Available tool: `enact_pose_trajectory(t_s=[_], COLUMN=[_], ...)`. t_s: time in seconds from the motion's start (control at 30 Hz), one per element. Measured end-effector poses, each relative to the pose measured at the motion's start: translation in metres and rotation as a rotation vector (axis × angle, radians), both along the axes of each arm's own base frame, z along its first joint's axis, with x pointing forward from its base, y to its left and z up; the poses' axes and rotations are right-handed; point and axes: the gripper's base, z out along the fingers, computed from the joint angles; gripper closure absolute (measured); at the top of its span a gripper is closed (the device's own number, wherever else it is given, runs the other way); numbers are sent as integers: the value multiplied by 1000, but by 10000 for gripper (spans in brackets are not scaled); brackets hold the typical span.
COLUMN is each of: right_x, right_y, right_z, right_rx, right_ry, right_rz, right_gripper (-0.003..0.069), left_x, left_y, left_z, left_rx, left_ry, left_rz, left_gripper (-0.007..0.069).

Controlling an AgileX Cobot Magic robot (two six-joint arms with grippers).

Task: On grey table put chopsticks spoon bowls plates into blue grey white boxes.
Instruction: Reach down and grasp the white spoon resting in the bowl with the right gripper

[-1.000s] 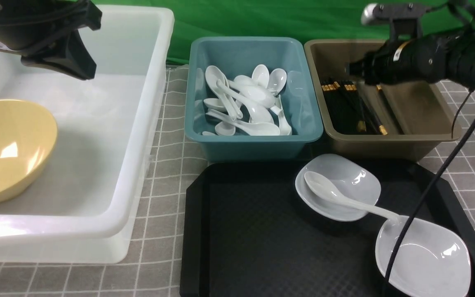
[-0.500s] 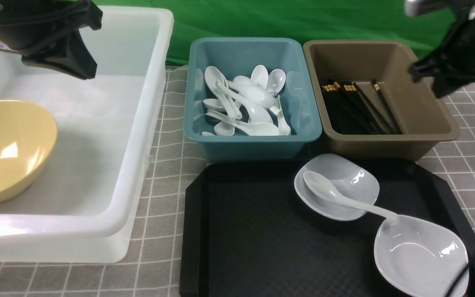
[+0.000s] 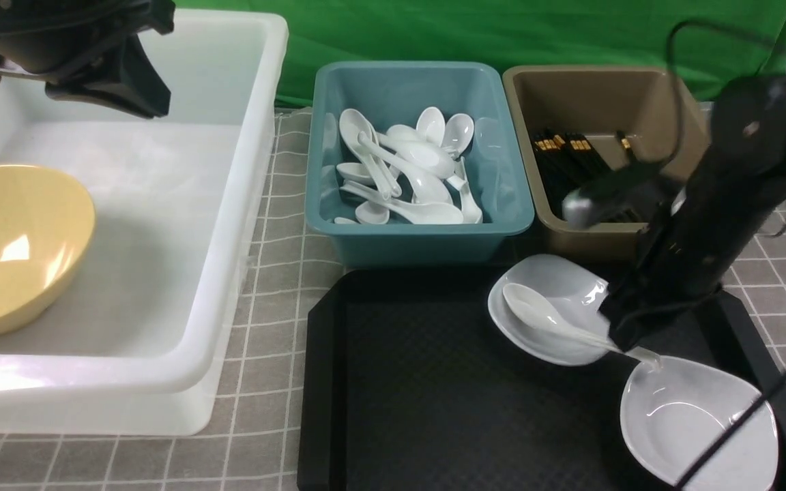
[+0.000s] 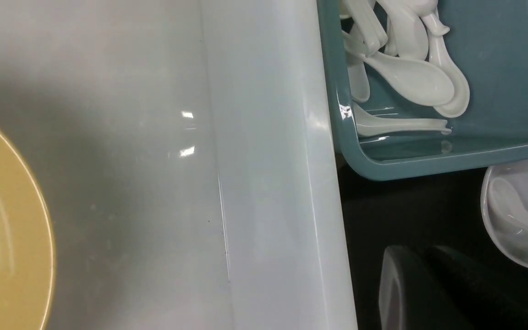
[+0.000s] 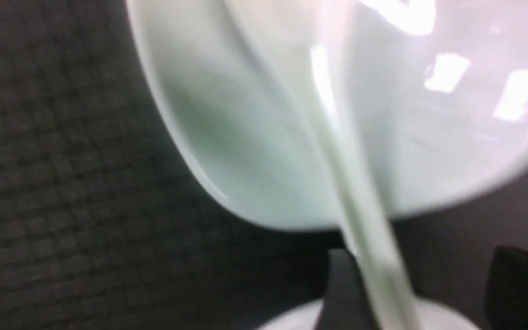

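On the black tray, a white spoon [image 3: 543,317] lies with its scoop in one white plate [image 3: 570,290] and its handle reaching the second plate [image 3: 700,423]. My right gripper [image 3: 628,335] is down at that handle. In the right wrist view the gripper [image 5: 429,293] is open, with the spoon handle [image 5: 369,238] between its fingers, close against one finger [image 5: 342,293]. The yellow bowl [image 3: 11,245] leans inside the white box [image 3: 229,273]. My left gripper [image 3: 137,102] hangs shut and empty above that box. Chopsticks [image 3: 570,164] lie in the grey box [image 3: 604,88].
The blue box [image 3: 427,239] holds several white spoons and stands between the white and grey boxes. The black tray [image 3: 434,382] sits in front on the grey table [image 3: 263,239]. A green backdrop closes off the far side. The right arm's cable crosses the near plate.
My right arm has swung away from the grey box and come down onto the tray, its jaws now open round the spoon handle. The left arm has barely shifted.
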Motion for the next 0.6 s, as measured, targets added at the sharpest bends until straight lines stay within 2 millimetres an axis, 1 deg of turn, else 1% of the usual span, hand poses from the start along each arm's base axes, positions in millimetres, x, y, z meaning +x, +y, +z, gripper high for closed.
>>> enact_pose_trajectory(t_s=[0.07,0.13,0.17,0.23,0.27,0.3,0.33,0.4,0.43,0.53,0.6], right_x=[2,3,3,3,3,3,2,0,-2,-13,-19], right_y=[5,9,9,11,11,11,11,10,9,6,5], right_z=[-14,-25,-25,-29,-29,-27,-23,-14,-8,17,41], right_rx=[-16,-26,-27,-33,-33,-32,-29,-26,-24,-11,19], right_ry=[21,45,46,54,53,46,38,21,16,6,-47], right_rz=[19,31,31,42,46,52,57,60,62,59,56], right_gripper=[218,218,223,309,321,437,529,601,615,616,616], left_x=[0,0,0,0,0,0,0,0,0,0,0], left_y=[0,0,0,0,0,0,0,0,0,0,0], left_z=[0,0,0,0,0,0,0,0,0,0,0], left_rx=[0,0,0,-3,-3,-3,-4,-4,-4,-4,-4], left_ry=[0,0,0,0,0,-1,-1,-1,-1,-1,-1], left_rz=[0,0,0,0,0,0,1,1,1,1,1], left_gripper=[576,573,573,568,568,567,566,564,562,557,557])
